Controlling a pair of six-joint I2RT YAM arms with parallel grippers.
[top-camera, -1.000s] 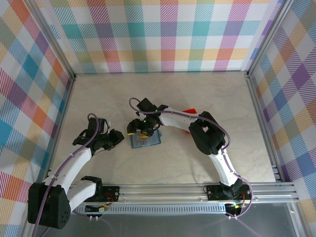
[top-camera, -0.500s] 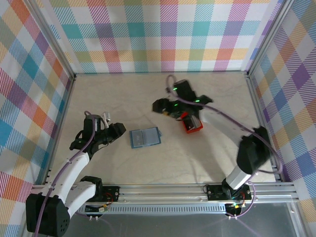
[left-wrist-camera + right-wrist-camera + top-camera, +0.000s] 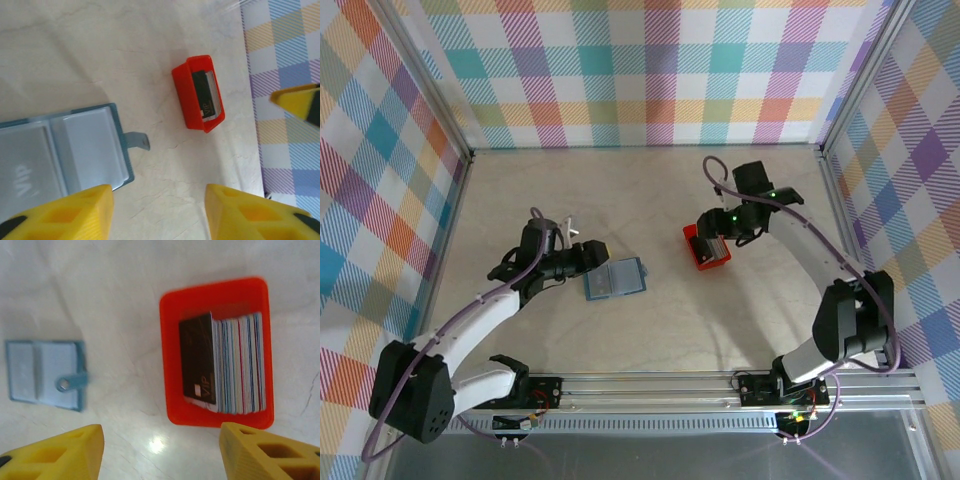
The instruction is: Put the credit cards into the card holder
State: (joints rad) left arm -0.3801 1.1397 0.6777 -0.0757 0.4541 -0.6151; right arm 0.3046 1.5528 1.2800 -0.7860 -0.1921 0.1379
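Observation:
The card holder (image 3: pixel 616 279) lies open and flat on the table, its pale pockets up and its clasp tab (image 3: pixel 137 141) pointing right. One pocket holds a grey card marked VIP (image 3: pixel 26 179). Several credit cards (image 3: pixel 227 365) stand on edge in a small red tray (image 3: pixel 170 360), a dark VIP card in front. My left gripper (image 3: pixel 588 254) hovers open over the holder's left end, nothing between its fingers (image 3: pixel 65 212). My right gripper (image 3: pixel 710 229) hangs open just above the red tray (image 3: pixel 700 262), empty. In the right wrist view the card holder (image 3: pixel 47 372) lies to the left.
Aluminium rails and checked cloth walls (image 3: pixel 640 70) close in the table on three sides. Bare marble-look tabletop (image 3: pixel 650 330) lies in front of the holder and tray. The two arms stand well apart.
My right gripper has left the card holder and swung right to the red tray. My left gripper has moved right up to the holder's left end and opened wider.

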